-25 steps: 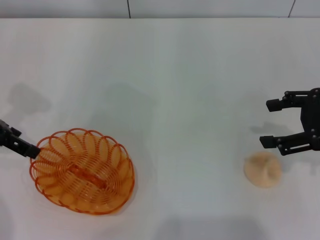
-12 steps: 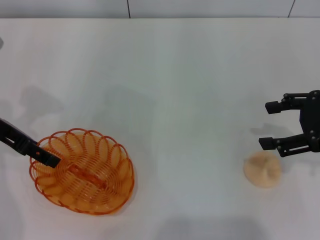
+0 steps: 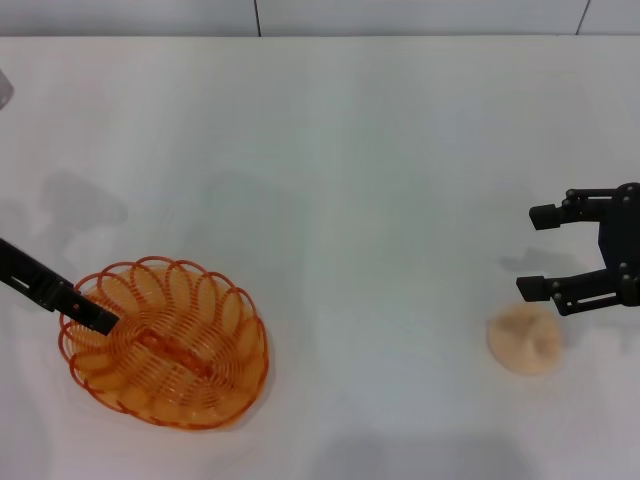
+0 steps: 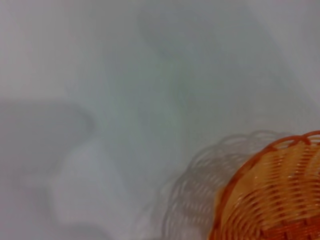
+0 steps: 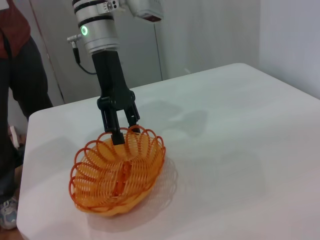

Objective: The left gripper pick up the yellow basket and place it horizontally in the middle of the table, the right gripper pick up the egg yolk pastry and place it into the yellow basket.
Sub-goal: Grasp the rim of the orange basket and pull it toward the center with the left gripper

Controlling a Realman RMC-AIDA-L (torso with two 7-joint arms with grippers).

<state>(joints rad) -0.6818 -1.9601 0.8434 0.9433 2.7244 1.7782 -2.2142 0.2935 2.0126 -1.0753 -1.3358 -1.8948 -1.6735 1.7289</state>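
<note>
The yellow basket (image 3: pixel 165 343) rests on the white table (image 3: pixel 350 150) at the near left, and it also shows in the right wrist view as the yellow basket (image 5: pixel 117 172). My left gripper (image 5: pixel 125 131) comes down on the basket's rim, one finger inside and one outside, pinching the looped wire. From the head view the left gripper (image 3: pixel 100 317) shows as a single black bar crossing the left rim. The egg yolk pastry (image 3: pixel 525 338) lies at the near right. My right gripper (image 3: pixel 535 250) hovers open just beyond the pastry, holding nothing.
A person (image 5: pixel 15 80) in dark clothes stands beside the table at the left of the right wrist view. The table edge (image 5: pixel 30 150) runs close behind the basket there. A wall (image 3: pixel 300 15) lines the table's back.
My left gripper slid from just outside the basket's left rim onto the rim, then held still. The right gripper stayed where it was. Basket and pastry have not moved.
</note>
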